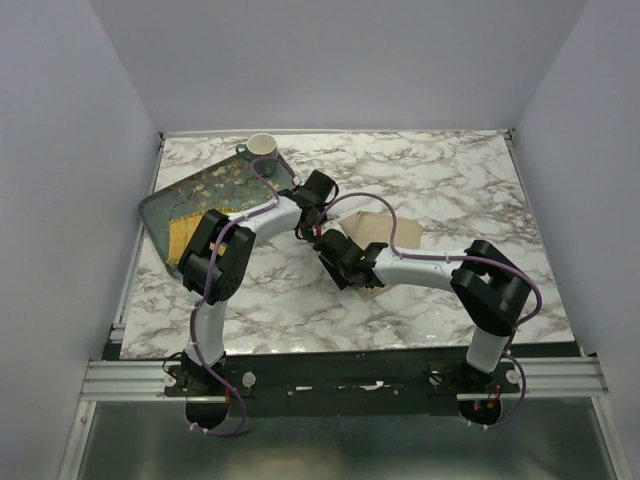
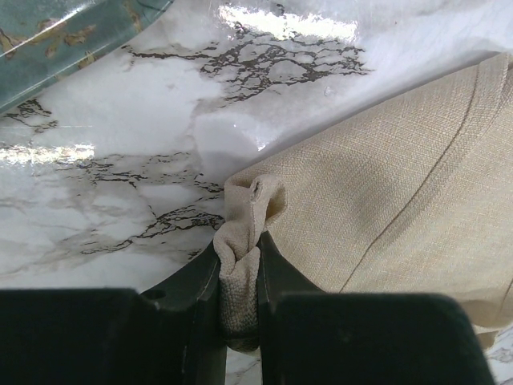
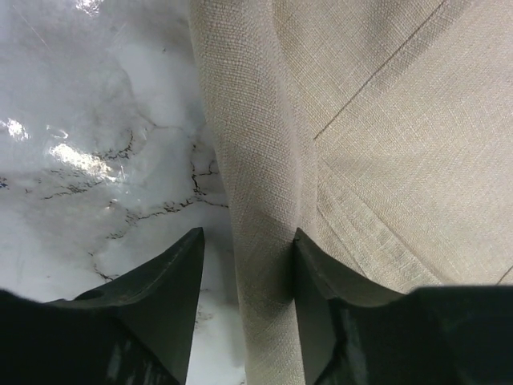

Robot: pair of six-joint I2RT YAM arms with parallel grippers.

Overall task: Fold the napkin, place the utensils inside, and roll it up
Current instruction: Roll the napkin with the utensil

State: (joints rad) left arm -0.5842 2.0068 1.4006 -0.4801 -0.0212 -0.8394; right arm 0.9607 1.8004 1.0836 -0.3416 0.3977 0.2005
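Note:
The beige napkin [image 1: 378,230] lies rumpled on the marble table, right of centre. My left gripper [image 1: 308,215] is at its left corner and is shut on a bunched corner of cloth; in the left wrist view the gripper [image 2: 240,258] pinches the corner and the napkin [image 2: 401,184] spreads to the right. My right gripper [image 1: 330,248] is just in front of it, open. In the right wrist view the gripper [image 3: 247,241] straddles a raised fold of the napkin [image 3: 377,120], which touches the right finger only. The spoon is not in view.
A dark teal floral tray [image 1: 185,195] sits at the far left with a yellow item on it; its edge shows in the left wrist view [image 2: 64,32]. A dark green cup [image 1: 261,147] stands on the tray's back right corner. Both arms crowd the table's middle.

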